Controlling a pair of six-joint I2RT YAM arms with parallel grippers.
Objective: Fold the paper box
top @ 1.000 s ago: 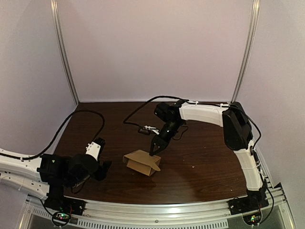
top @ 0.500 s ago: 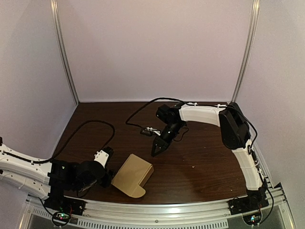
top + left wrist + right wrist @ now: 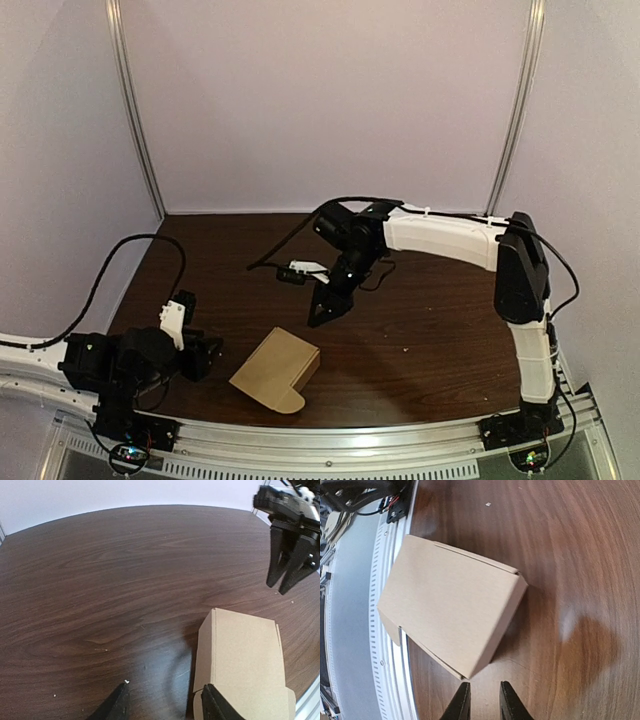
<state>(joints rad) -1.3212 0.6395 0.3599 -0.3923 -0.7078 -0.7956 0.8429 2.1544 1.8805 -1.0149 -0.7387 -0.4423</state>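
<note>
The brown paper box point(image 3: 275, 372) lies closed and flat near the table's front edge, a rounded flap showing at its near corner. In the left wrist view the box point(image 3: 245, 665) is to the right of my left gripper point(image 3: 166, 706), which is open over bare wood, its right finger against the box's near-left edge. From above, the left gripper point(image 3: 203, 356) sits just left of the box. My right gripper point(image 3: 320, 314) hangs above the table behind the box, apart from it. Its fingers point(image 3: 484, 700) stand a narrow gap apart, empty, just off the box point(image 3: 450, 605) corner.
A metal rail point(image 3: 330, 440) runs along the near table edge right beside the box. A black cable and a small white connector point(image 3: 298, 270) are part of the right arm, held above the dark wood table point(image 3: 420, 340). Walls enclose the back and sides.
The box went from the table's middle, flaps up, to lying flat near the front edge. The left arm has drawn back to the left. The right gripper lifted off the box and shifted slightly left.
</note>
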